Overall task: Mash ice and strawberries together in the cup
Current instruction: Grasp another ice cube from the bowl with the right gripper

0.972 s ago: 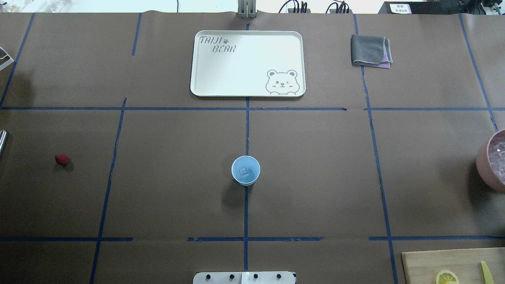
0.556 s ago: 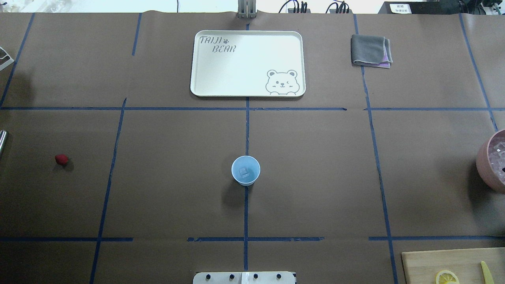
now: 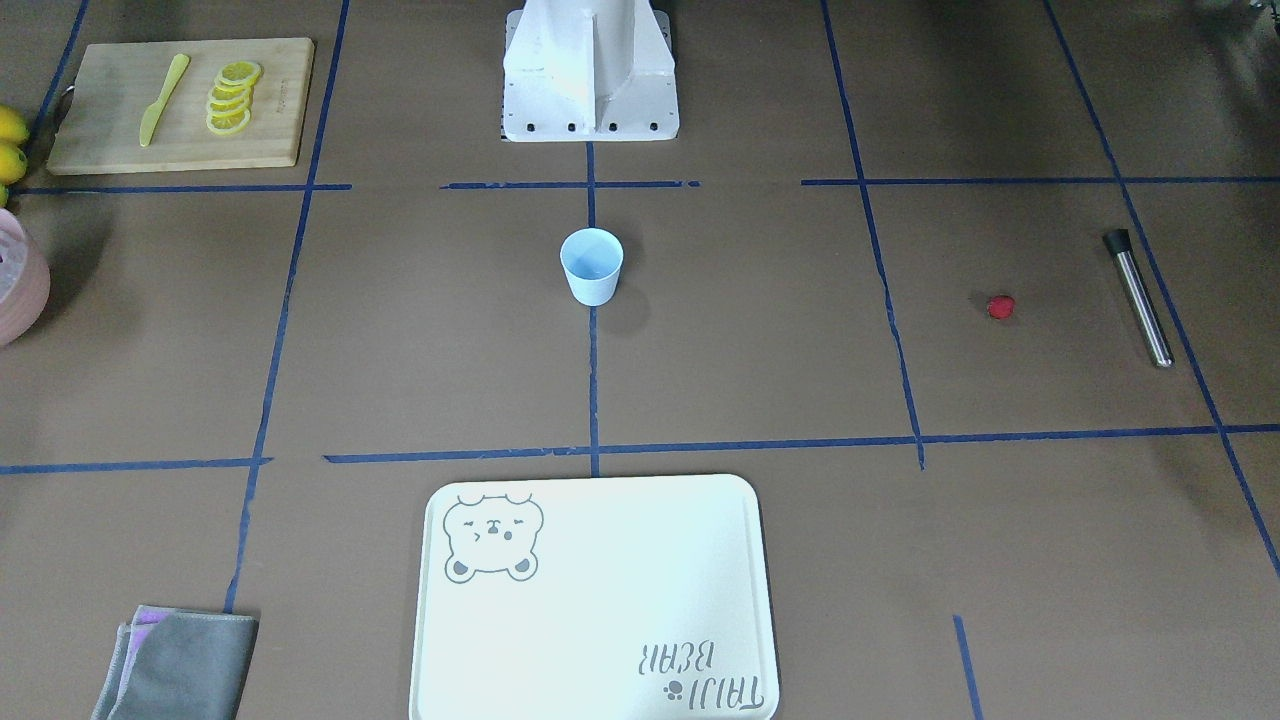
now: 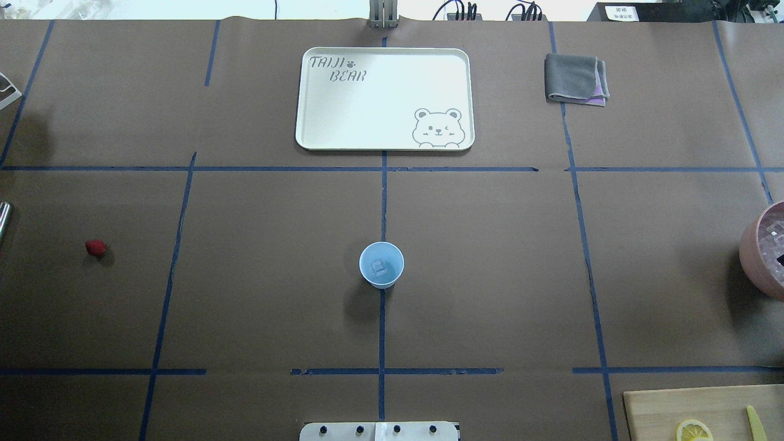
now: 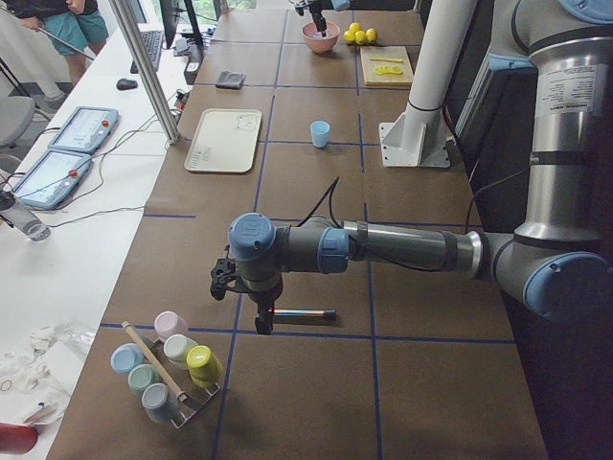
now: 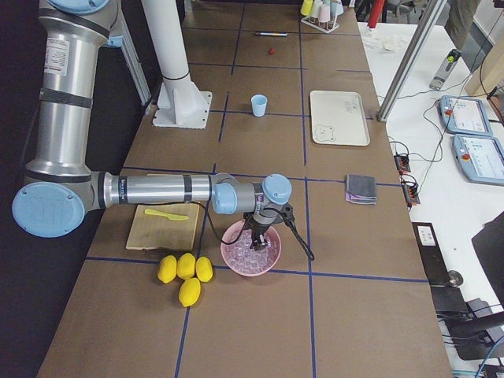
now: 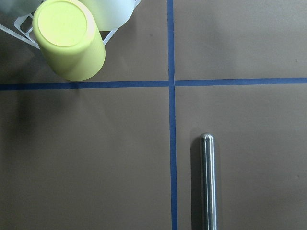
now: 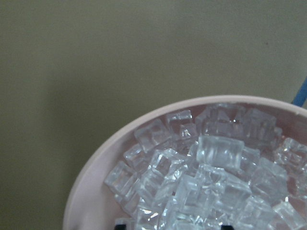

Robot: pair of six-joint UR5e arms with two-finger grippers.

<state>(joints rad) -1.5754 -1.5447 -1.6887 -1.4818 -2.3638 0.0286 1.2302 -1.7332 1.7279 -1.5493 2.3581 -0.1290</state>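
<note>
The light-blue cup (image 4: 381, 264) stands upright at the table's centre with one piece of ice (image 4: 380, 267) in it. More ice (image 8: 216, 153) fills the pink bowl (image 6: 250, 250) at the right edge. The strawberry (image 4: 95, 247) lies alone far to the left. My right gripper (image 6: 256, 238) reaches down into the pink bowl. In the right wrist view its dark fingertips (image 8: 120, 223) stand apart over the cubes, so it is open. My left gripper (image 5: 261, 324) hangs over a metal muddler (image 7: 208, 182); I cannot tell whether it is open or shut.
A white bear tray (image 4: 380, 98) sits beyond the cup, with a folded grey cloth (image 4: 576, 78) to its right. A cutting board (image 3: 180, 140) holds lemon slices and a yellow knife, and whole lemons (image 6: 185, 272) lie beside it. A rack of upturned cups (image 5: 168, 369) stands by the left gripper.
In the overhead view a dark gripper tip has come in over the ice in the pink bowl at the right edge. The cup and the strawberry have not moved.
</note>
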